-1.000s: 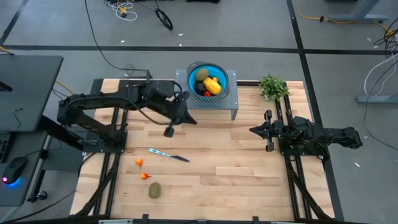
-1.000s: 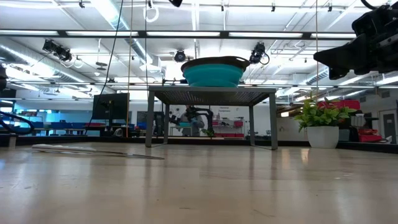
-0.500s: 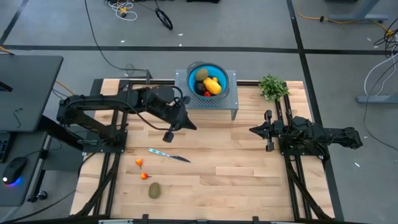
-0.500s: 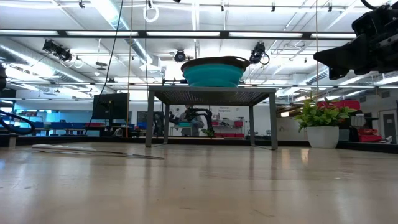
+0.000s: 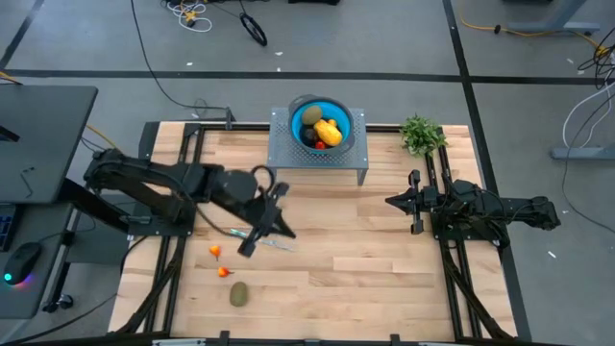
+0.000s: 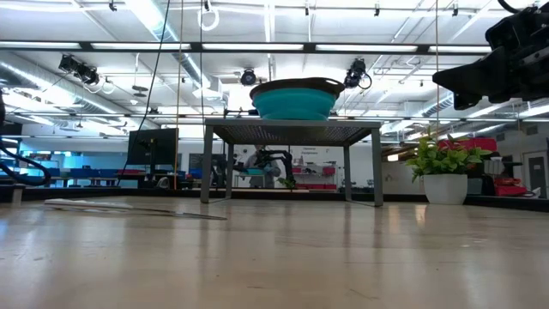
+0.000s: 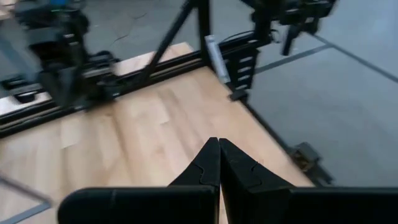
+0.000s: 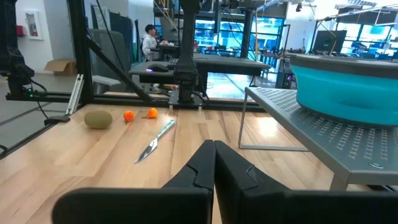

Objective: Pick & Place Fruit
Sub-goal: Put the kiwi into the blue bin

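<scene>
One brown-green kiwi [image 5: 238,294] and two tiny red-orange fruits [image 5: 215,252] [image 5: 224,272] lie on the table near its left near corner; the right wrist view shows the kiwi [image 8: 98,119] too. The blue bowl [image 5: 320,125] on the grey rack [image 5: 357,154] holds a second kiwi, the yellow-orange fruit [image 5: 329,133] and red pieces. My left gripper [image 5: 288,234], shut [image 7: 219,142], hangs over the knife-like stick [image 5: 272,243], right of the loose fruit. My right gripper [image 5: 389,201] is shut [image 8: 214,146] and waits at mid-table right.
A potted green plant [image 5: 421,135] stands at the far right corner. The rack with the bowl [image 6: 295,99] stands on legs at the far middle. Bare wood lies between the two grippers and along the near edge. A person sits in the room beyond [image 8: 149,38].
My left gripper has swung from beside the rack toward the near edge and now hangs over the knife-like stick, fingers staying shut. The fruit, the stick and my right arm have kept still.
</scene>
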You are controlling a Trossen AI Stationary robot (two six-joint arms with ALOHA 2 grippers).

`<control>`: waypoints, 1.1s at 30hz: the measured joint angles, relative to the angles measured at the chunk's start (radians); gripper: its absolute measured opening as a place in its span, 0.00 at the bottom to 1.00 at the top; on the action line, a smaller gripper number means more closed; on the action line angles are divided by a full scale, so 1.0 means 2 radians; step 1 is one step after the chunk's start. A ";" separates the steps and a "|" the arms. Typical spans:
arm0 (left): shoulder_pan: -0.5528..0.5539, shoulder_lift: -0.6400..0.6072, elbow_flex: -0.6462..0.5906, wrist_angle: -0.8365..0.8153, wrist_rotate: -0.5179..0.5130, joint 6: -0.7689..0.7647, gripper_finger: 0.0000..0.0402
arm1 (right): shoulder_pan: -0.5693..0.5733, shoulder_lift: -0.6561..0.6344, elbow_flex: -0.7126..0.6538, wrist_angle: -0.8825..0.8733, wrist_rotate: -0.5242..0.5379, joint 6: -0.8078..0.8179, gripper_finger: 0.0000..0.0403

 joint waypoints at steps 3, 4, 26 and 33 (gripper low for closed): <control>-0.025 0.000 0.000 0.000 -0.004 -0.007 0.00 | 0.000 0.000 0.000 0.000 0.000 0.000 0.02; -0.032 0.000 0.000 0.000 -0.007 -0.007 0.00 | 0.000 0.000 0.000 0.000 0.000 0.000 0.02; -0.106 -0.012 -0.036 -0.006 0.030 0.008 0.00 | 0.000 0.000 0.000 0.000 0.000 0.000 0.02; -0.125 -0.077 -0.124 0.007 0.017 -0.020 0.00 | 0.000 0.000 0.000 0.000 0.000 0.000 0.02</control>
